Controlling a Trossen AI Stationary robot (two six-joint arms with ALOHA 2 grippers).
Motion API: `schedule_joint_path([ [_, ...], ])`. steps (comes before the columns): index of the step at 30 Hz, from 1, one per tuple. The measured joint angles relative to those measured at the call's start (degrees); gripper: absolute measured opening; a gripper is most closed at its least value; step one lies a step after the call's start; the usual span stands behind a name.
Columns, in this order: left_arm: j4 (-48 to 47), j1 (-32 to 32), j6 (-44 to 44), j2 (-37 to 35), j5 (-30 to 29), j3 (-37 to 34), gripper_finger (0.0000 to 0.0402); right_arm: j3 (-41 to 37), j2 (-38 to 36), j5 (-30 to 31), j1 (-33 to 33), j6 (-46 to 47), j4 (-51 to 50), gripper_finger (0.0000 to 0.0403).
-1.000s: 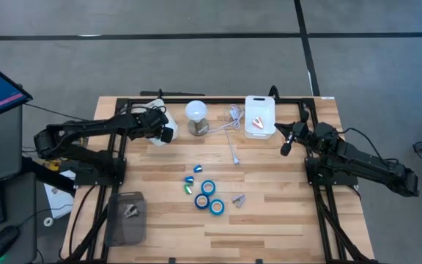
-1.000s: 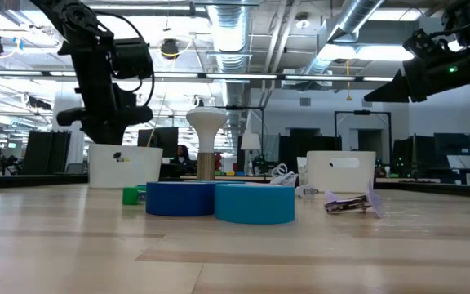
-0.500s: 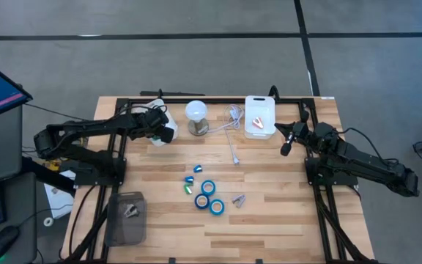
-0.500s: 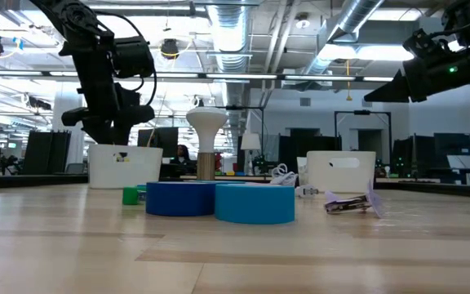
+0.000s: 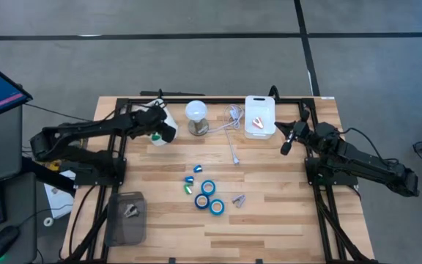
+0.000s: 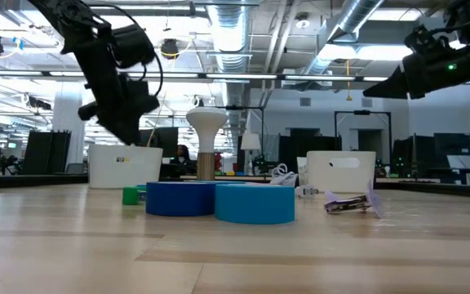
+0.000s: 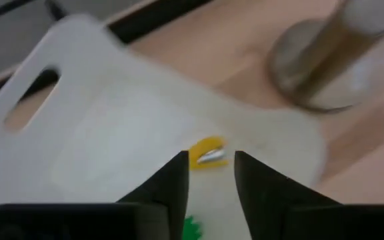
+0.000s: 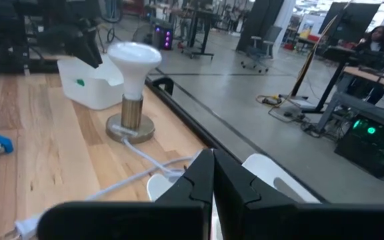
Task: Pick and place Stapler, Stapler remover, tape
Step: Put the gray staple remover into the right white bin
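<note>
Three blue tape rolls (image 5: 208, 196) lie flat in a cluster mid-table; in the low view the tape rolls (image 6: 219, 201) stand in front. A grey-purple staple remover (image 5: 238, 199) rests beside them. Small blue and green staplers (image 5: 190, 180) lie just beyond the rolls. My left gripper (image 5: 161, 126) hangs open, slanted, over a white bin (image 6: 125, 166); in its wrist view the left gripper (image 7: 209, 177) shows a small yellow stapler (image 7: 207, 153) lying in that bin. My right gripper (image 5: 284, 149) is shut and waits in the air near the right white bin (image 5: 259, 117).
A white-bulbed lamp (image 5: 196, 116) with a white cable (image 5: 233, 143) stands between the two bins. The right bin holds an orange item (image 5: 257, 122). A grey container (image 5: 127, 218) sits at the near left corner. Bare wood lies along the near edge.
My left gripper has tipped to a steeper slant away from straight down and risen a little above the left white bin. The right arm and the things on the table have stayed put.
</note>
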Motion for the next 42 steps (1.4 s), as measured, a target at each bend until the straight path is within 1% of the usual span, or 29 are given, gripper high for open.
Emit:
schedule_joint_path([
  [4, 0.87, -1.09, 3.19, -5.47, 3.23, 0.0, 0.0071, 0.02, 0.01, -0.04, 0.03, 0.76, 1.64, 0.0],
  [11, 0.94, -7.63, 9.11, -16.13, 3.56, 0.02, 0.0006, 0.01, 0.01, -0.02, 0.03, 0.96, 2.46, 0.0],
  [16, 0.94, -13.58, 12.24, -20.51, 3.56, 0.04, 0.0003, 0.01, 0.02, -0.02, 0.03, 2.24, 2.46, 0.0],
  [23, 0.83, -22.63, 14.98, -21.91, 3.64, 0.04, 0.0002, 0.0, 0.03, -0.15, 1.17, 3.56, 2.91, 0.0],
  [27, 0.8, -29.11, 14.81, -21.92, 7.13, 0.04, 0.0002, 0.02, 0.01, -0.17, 3.06, 3.56, 3.29, 0.0],
  [31, -0.39, -36.56, 12.59, -21.92, 8.66, 0.04, 0.0002, 0.01, 0.01, -0.17, 4.92, 3.56, 3.27, 0.0],
  [34, -3.92, -42.12, 9.01, -21.92, 11.23, 0.04, 0.0002, 0.02, 0.04, -0.13, 6.11, 3.58, 3.25, 0.0],
  [38, -8.06, -48.67, -1.37, -21.92, 15.78, 0.04, 0.0002, 0.01, 0.04, -0.11, 7.01, 5.4, 3.23, 0.0],
  [42, -8.91, -54.42, -10.67, -21.92, 18.08, 0.04, 0.0002, 0.01, 0.04, -0.06, 7.1, 8.31, 3.07, 0.0],
])
